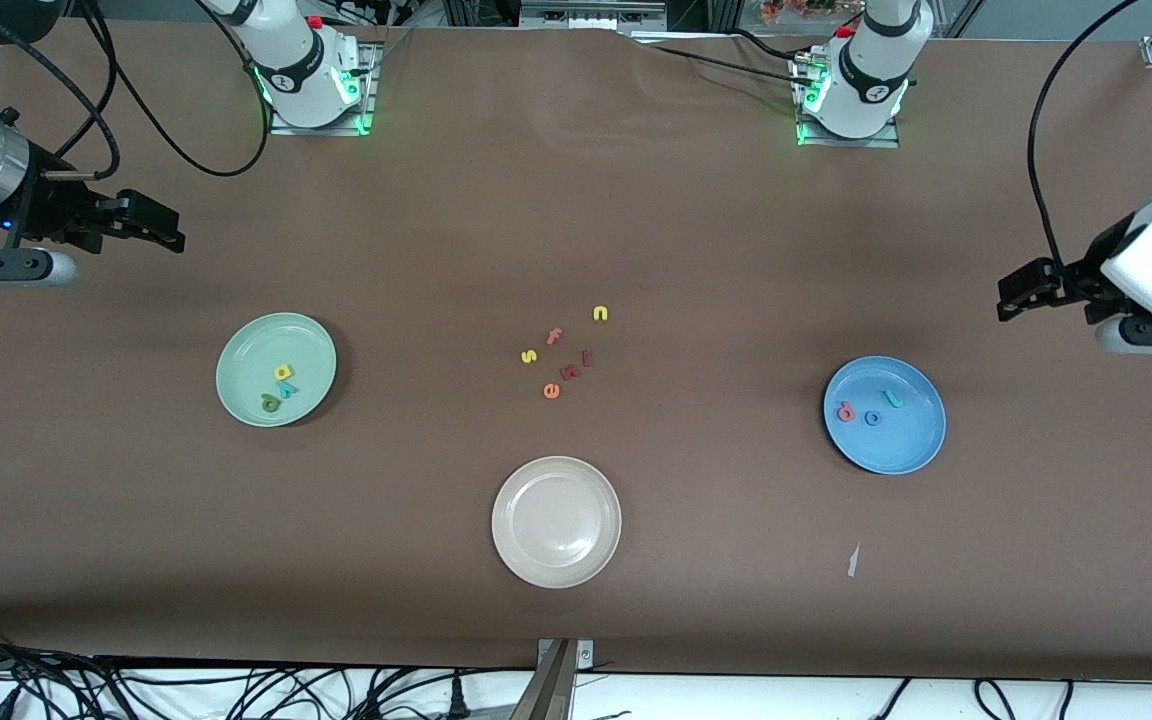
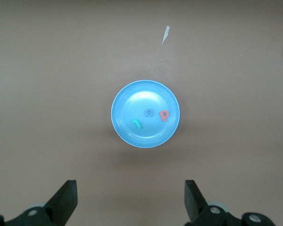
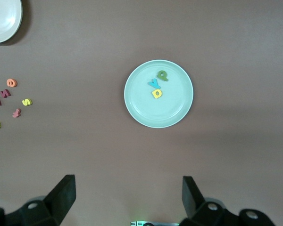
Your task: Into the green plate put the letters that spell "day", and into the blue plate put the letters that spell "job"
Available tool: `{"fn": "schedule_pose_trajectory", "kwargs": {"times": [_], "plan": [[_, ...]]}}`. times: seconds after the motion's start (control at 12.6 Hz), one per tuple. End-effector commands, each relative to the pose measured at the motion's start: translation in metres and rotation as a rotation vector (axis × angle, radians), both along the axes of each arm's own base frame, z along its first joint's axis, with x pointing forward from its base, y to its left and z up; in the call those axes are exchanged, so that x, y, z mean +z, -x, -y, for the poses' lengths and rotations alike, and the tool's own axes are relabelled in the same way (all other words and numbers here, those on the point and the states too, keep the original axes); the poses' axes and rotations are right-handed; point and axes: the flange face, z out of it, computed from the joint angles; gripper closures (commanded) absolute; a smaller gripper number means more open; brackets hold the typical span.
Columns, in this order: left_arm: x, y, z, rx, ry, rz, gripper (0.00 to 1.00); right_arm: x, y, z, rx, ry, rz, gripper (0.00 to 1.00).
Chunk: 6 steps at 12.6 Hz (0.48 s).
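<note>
Letters for "day" lie in the green plate [image 1: 276,384]: a dark green d [image 1: 270,403], a yellow a [image 1: 283,372] and a teal y [image 1: 288,390], close together. Letters for "job" lie in the blue plate [image 1: 884,414]: a teal j [image 1: 893,399], a blue ring o [image 1: 872,418] and a pink-red b [image 1: 846,410].

I think the sorting is done. The best thing now is to keep both arms up and away, so nothing gets bumped.

The left gripper [image 1: 1021,296] hangs over bare table at its arm's end, above the blue plate, fingers wide and holding nothing. The right gripper [image 1: 151,222] hangs over bare table at its own end, also wide and empty.

Spare letters [image 1: 564,350] sit loose mid-table, with a beige-white plate [image 1: 556,521] nearer the front camera. They look like small soft foam. The plates are round, smooth and shallow. The brown table [image 1: 576,200] looks dull.
</note>
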Motion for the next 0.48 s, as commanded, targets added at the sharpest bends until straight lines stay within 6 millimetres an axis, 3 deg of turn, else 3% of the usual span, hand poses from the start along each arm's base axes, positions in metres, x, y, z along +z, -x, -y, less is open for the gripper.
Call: {"fn": "schedule_pose_trajectory", "kwargs": {"times": [0.0, 0.4], "plan": [[0.011, 0.025, 0.003, -0.018, 0.018, 0.024, 0.0, 0.005, -0.001, -0.001, 0.0, 0.01, 0.012, 0.0], [0.007, 0.04, 0.004, -0.005, 0.021, 0.006, 0.0, 0.007, -0.002, -0.003, 0.015, 0.028, 0.011, 0.0]]}}
